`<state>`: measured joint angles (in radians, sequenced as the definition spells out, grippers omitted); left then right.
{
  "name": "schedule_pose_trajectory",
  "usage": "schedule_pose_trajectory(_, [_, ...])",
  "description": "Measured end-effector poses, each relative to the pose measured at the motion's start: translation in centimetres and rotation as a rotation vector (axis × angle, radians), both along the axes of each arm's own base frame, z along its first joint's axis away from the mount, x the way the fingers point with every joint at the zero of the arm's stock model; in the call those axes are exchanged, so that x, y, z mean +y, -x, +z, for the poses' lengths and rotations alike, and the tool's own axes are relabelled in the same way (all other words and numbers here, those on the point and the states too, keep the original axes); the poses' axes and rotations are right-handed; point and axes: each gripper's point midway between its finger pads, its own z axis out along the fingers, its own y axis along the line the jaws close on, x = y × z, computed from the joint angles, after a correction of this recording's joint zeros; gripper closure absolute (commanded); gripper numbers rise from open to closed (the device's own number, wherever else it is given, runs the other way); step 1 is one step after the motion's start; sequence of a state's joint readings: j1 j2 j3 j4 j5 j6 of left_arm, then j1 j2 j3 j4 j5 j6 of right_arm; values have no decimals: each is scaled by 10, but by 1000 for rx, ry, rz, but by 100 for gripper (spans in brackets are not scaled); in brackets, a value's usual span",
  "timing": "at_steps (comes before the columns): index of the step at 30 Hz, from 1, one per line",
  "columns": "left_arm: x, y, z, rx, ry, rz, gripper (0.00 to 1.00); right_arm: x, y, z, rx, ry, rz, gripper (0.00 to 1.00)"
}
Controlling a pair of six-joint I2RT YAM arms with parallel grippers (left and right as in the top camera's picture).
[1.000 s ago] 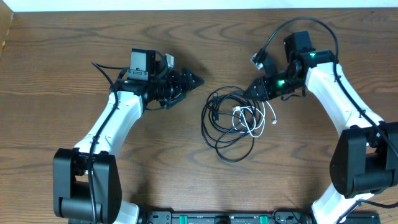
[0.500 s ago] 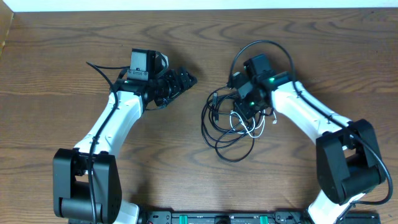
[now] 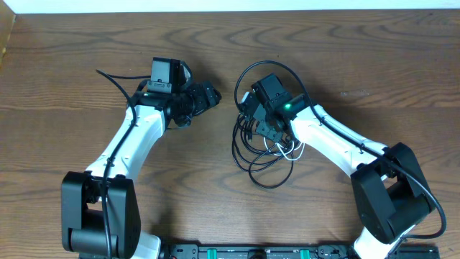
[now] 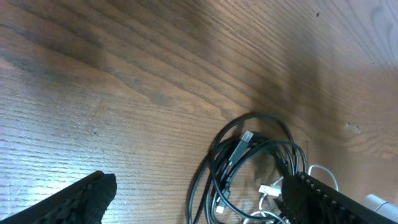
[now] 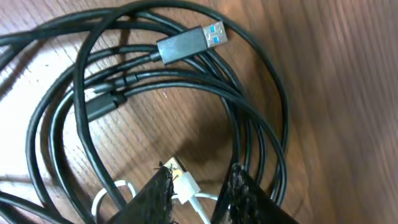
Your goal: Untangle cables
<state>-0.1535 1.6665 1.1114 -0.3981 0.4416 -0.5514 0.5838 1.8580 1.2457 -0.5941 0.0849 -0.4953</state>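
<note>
Item: black cables [image 5: 174,79] in overlapping loops, short white cable [image 5: 186,185] caught among them; all lie mid-surface [image 3: 86,43], slightly right of ctr.
Step (judged): free the white cable from the black cables.
How-to: pinch the white cable just behind its plug, lift low, draw it right/near, away from the loops. Go slow so the USB plug [image 5: 186,41] doesn't snag. Left arm could pin the black cables.
Right end effector [image 5: 198,180]: low over the tangle, pointing down. Fingers nearly closed w/ a narrow gap, white plug betw. them; actual grip can't be told.
Left end effector [image 4: 199,186]: spread wide, empty. Hovers left of the tangle, aimed at it, elbow bent.
</note>
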Motion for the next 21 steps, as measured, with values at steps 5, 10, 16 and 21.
schedule_pose_trajectory(5, [1, 0, 0, -2, -6, -3, 9, -10, 10, -5, 39, 52, 13, 73])
schedule_pose_trajectory(10, [1, 0, 0, -1, -6, -3, 9, -13, 15, -11, 50, 62, 18, 72])
schedule_pose_trajectory(16, [1, 0, -1, -1, -6, -3, 10, -12, 13, -27, 7, 54, 65, 71])
schedule_pose_trajectory(21, [1, 0, 0, -1, -6, -3, 9, -12, 13, -35, -20, 58, 110, 66])
